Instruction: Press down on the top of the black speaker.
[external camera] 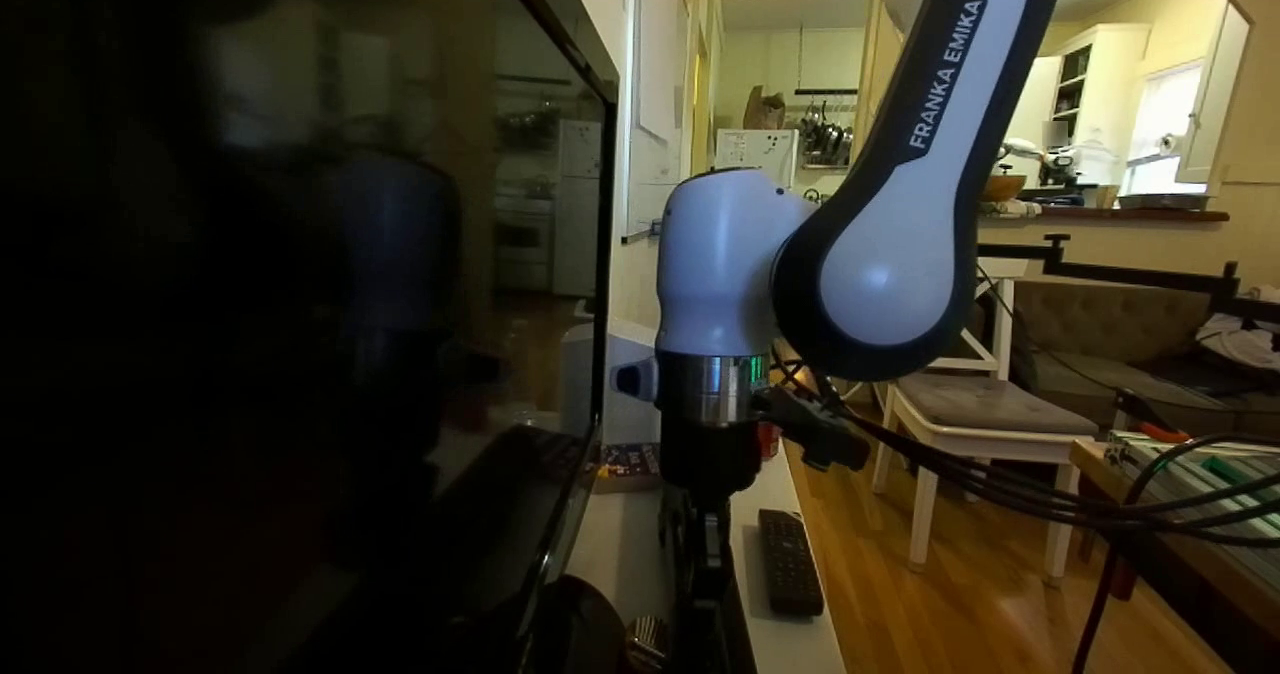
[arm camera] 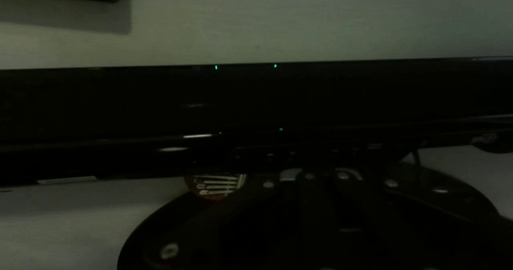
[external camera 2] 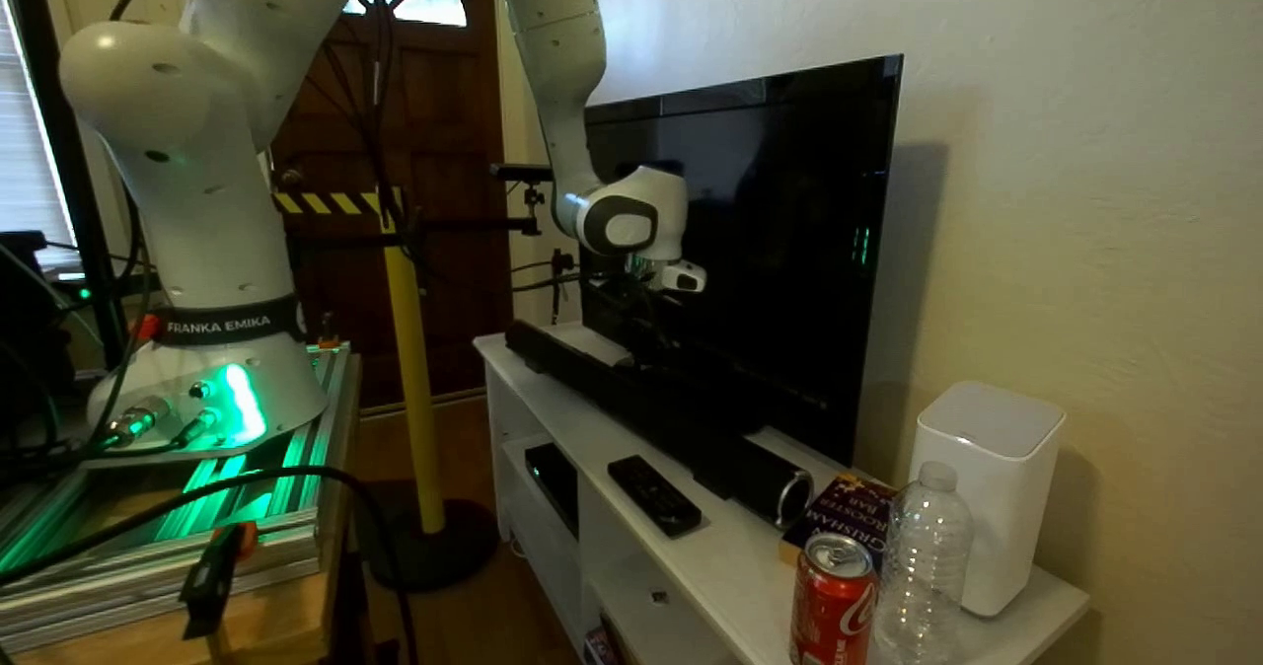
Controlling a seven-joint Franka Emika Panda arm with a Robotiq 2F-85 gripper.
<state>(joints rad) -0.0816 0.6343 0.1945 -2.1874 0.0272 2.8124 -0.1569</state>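
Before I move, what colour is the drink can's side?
The can is red with white lettering, clearest in an exterior view.

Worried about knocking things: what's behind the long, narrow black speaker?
Behind the speaker: a large glossy black TV screen. The wrist view adds a striped rounded object, hard to identify; the rest is covered.

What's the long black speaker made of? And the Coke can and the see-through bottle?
Black speaker: probably plastic; its edge shines glossily in the wrist view. Coke can: metal, likely aluminium, from its shiny silver top. Bottle: likely thin plastic, clear and glossy, with ridged sides.
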